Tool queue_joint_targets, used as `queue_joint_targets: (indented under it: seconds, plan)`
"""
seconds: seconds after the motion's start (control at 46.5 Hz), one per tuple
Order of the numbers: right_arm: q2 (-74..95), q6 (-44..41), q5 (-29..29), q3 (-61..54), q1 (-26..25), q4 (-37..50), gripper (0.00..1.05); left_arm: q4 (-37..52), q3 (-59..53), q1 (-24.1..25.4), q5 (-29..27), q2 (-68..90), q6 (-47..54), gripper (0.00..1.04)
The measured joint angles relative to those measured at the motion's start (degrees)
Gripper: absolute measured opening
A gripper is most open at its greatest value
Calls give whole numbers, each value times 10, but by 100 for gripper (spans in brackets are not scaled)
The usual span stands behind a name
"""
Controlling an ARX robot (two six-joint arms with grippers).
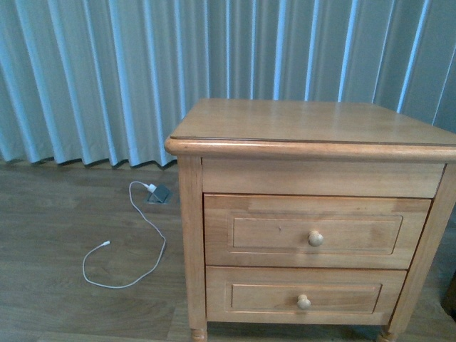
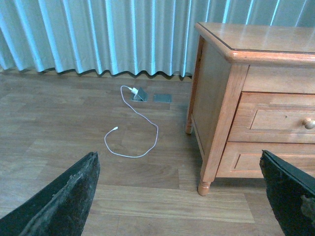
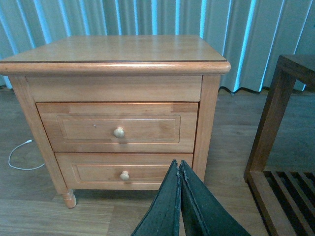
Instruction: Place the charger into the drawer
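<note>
Drawer (image 1: 317, 231) at centre right of the front view is closed. Left gripper (image 2: 182, 196) jaws are spread; right gripper (image 3: 180, 196) jaws are pressed together, empty.

Drawer (image 1: 316, 230): upper of two in a honey-coloured wooden nightstand (image 1: 313, 128), directly under the plain top rail and above the shorter lower drawer (image 1: 304, 293).
Drawer front: recessed rectangular panel inside a raised frame, wood grain running sideways.
Drawer knob (image 1: 315, 238): one round pale wooden knob, at about the panel's centre in the front view.
Drawer state: fully shut, front flush with the nightstand frame; interior not visible.
Drawer in the wrist views: right wrist view shows it head-on; left wrist view shows only part of it, at the picture's 3 o'clock edge.
Charger: can be seen in the front and left wrist views.
</note>
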Motion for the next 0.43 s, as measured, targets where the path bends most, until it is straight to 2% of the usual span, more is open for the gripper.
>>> queue_joint_targets:
  seconds: [0.021, 0.064, 0.15, 0.43]
  plan:
    - [0, -1, 0, 0, 0, 0, 2, 0, 0, 0, 0, 0, 0, 99]
    - [0, -1, 0, 0, 0, 0, 10, 0, 0, 0, 0, 0, 0, 99]
    - [0, -1, 0, 0, 0, 0, 32, 0, 0, 0, 0, 0, 0, 99]
    - [0, -1, 0, 0, 0, 0, 78, 0, 0, 0, 0, 0, 0, 99]
